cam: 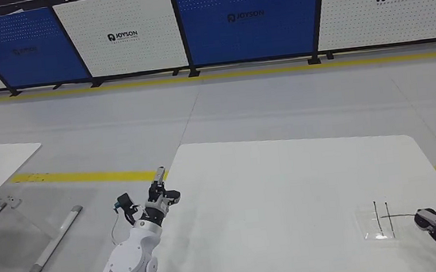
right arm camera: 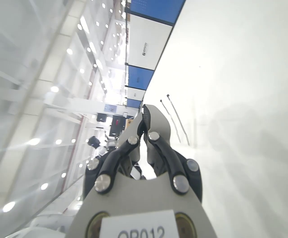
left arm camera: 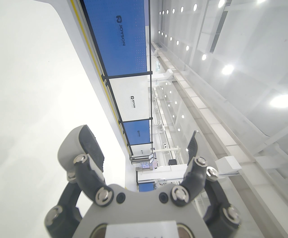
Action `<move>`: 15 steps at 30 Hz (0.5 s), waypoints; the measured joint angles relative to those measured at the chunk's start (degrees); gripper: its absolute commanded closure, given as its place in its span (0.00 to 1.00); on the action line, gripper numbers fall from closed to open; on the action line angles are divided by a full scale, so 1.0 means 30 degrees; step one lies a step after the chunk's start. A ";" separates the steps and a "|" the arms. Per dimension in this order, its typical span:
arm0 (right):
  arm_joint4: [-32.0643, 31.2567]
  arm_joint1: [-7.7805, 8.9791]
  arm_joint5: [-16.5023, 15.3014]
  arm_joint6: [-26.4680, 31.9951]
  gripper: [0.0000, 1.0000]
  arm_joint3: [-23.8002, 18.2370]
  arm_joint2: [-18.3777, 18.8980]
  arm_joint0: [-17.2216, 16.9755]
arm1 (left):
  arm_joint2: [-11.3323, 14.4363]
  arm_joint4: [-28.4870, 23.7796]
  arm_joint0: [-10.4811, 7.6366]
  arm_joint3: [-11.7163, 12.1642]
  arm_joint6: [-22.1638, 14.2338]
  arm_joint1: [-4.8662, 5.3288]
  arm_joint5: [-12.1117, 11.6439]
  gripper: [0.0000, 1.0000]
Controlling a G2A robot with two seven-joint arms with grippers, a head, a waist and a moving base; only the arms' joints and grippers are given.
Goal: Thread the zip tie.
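The white table (cam: pixel 287 185) took up a good part of the top view, its surface bare apart from the things at its right near corner. The left gripper (left arm camera: pixel 140 135) hung at the table's left edge, well apart from the task's things. Its 2 fingers were spread wide and there was nothing between the dark ribbed pads (left arm camera: pixel 93 144). The right gripper (right arm camera: pixel 144 110) sat at the table's right near corner. Its 2 fingers were pressed together at the tips, and a thin black zip tie was caught between them.

Just beside the right gripper lay a small clear plastic sheet (cam: pixel 372 232), flat on the table and hard to make out but for its faint edges. On it were 2 zip ties (cam: pixel 378 218), thin, black and nearly straight. They lay side by side, close together but not touching, each with its small square head at the end pointing toward the table's far side. In the top view a thin dark line ran from the ties toward the right gripper. It was the zip tie held in that gripper.
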 measured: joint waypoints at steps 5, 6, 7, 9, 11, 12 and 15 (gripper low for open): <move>0.0689 0.0064 0.0271 0.1108 1.00 0.0057 0.0129 0.0045 | 0.0000 0.0000 0.0000 0.0000 0.0000 0.0000 0.0000 0.00; 0.0671 0.0063 0.0271 0.1057 1.00 0.0054 0.0124 0.0045 | 0.0000 0.0000 0.0000 0.0000 0.0000 0.0000 0.0000 0.00; 0.0668 0.0063 0.0269 0.1033 1.00 0.0054 0.0124 0.0045 | 0.0000 0.0000 0.0000 0.0000 0.0000 0.0000 0.0000 0.00; 0.0668 0.0062 0.0263 0.1023 1.00 0.0054 0.0124 0.0044 | 0.0000 0.0000 0.0000 0.0000 0.0000 0.0000 0.0000 0.00; 0.0669 0.0062 0.0261 0.1024 1.00 0.0054 0.0125 0.0043 | 0.0000 0.0000 0.0000 0.0000 0.0000 0.0000 0.0000 0.00; 0.0669 0.0061 0.0261 0.1025 1.00 0.0054 0.0125 0.0043 | 0.0000 0.0000 0.0000 0.0000 0.0000 0.0000 0.0000 0.00; 0.0671 0.0061 0.0260 0.1027 1.00 0.0055 0.0125 0.0043 | 0.0000 0.0000 0.0000 0.0000 0.0000 0.0000 0.0000 0.00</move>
